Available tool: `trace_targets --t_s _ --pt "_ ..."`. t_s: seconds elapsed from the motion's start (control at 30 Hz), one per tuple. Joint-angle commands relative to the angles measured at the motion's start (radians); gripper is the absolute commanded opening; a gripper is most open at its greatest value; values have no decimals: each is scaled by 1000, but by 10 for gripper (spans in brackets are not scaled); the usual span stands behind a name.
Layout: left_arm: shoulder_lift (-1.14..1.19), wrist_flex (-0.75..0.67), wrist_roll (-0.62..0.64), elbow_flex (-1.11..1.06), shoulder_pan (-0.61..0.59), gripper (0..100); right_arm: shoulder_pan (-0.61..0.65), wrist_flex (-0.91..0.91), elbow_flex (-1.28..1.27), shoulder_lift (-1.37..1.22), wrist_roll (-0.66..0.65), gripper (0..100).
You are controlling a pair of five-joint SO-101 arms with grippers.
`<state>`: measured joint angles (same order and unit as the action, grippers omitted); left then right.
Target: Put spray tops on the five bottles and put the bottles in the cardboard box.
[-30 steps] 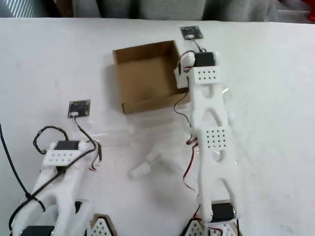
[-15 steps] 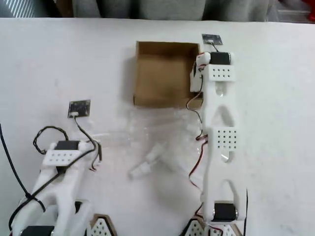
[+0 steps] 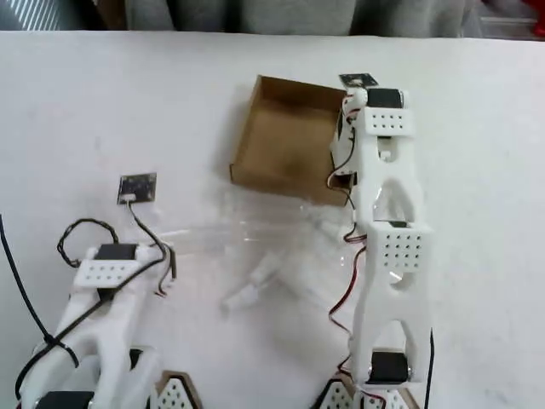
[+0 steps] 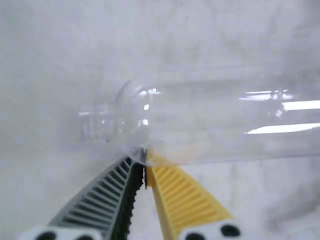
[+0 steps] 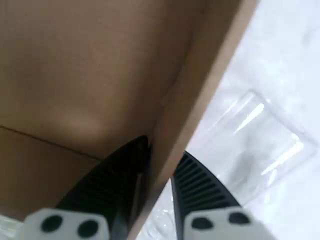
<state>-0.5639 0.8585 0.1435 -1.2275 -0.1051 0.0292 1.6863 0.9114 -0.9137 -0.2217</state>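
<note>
The cardboard box [image 3: 285, 141] stands open-topped and askew on the white counter [image 3: 85, 111], and my right tool [image 5: 161, 152] is clamped on its side wall, one finger inside the box and one outside. Clear bottles [image 3: 213, 234] lie on their sides on the counter just beside the box, between my two arms. My left tool [image 4: 144, 159] has its fingers pressed together, tips touching the shoulder of the nearest bottle [image 4: 215, 125].
</note>
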Motion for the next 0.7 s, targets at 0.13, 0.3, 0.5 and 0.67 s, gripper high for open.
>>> trace_targets --t_s 0.13,0.3,0.5,0.67 --pt "7 -17 11 55 -8 31 30 -24 0 74 -203 15" --pt "7 -17 11 55 -8 31 42 -21 0 74 -285 15" --pt "7 -17 11 55 -8 31 54 4 0 81 -351 17" --pt "7 -17 11 55 -8 31 85 25 0 87 -358 18"
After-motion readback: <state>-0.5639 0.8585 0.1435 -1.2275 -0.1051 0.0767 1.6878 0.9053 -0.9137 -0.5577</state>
